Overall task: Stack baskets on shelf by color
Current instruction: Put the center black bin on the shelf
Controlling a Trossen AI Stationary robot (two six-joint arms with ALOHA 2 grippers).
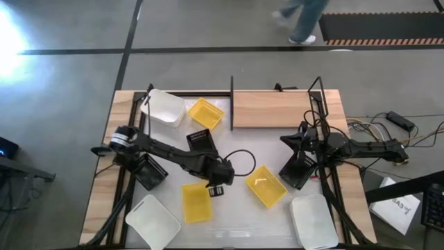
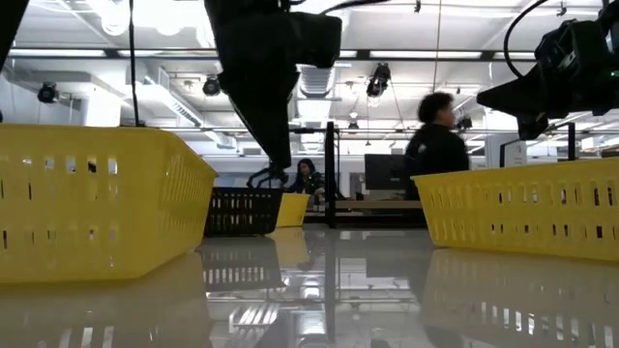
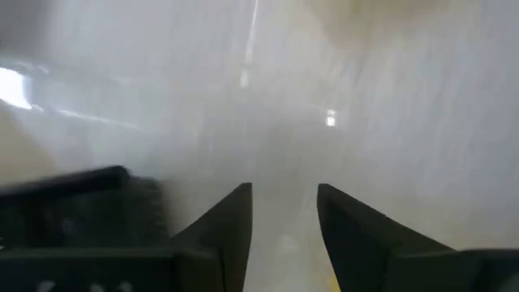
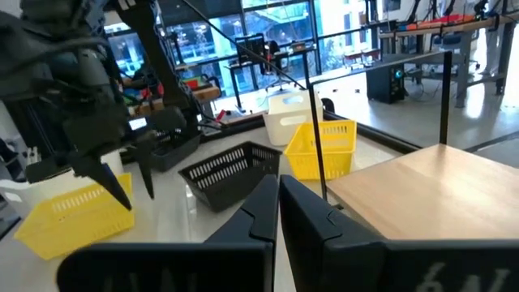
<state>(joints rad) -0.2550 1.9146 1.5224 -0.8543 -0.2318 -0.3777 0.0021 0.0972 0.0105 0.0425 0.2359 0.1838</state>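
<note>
We see the left gripper [image 1: 216, 189] low over the table, jaws slightly parted and empty, beside a yellow basket [image 1: 196, 202]. The right gripper [image 1: 286, 139] hovers by the shelf [image 1: 272, 110], jaws closed on nothing. Other baskets lie scattered around the table.

White tabletop [image 1: 239, 149], glossy, wood-edged. On it: shelf [image 1: 274, 110] at the far edge; three white baskets [image 1: 164, 107] [image 1: 152, 221] [image 1: 313, 220]; three yellow baskets [image 1: 205, 113] [image 1: 196, 202] [image 1: 265, 185]; three black baskets [image 1: 200, 139] [image 1: 298, 171]. All baskets apart, unstacked.
</note>
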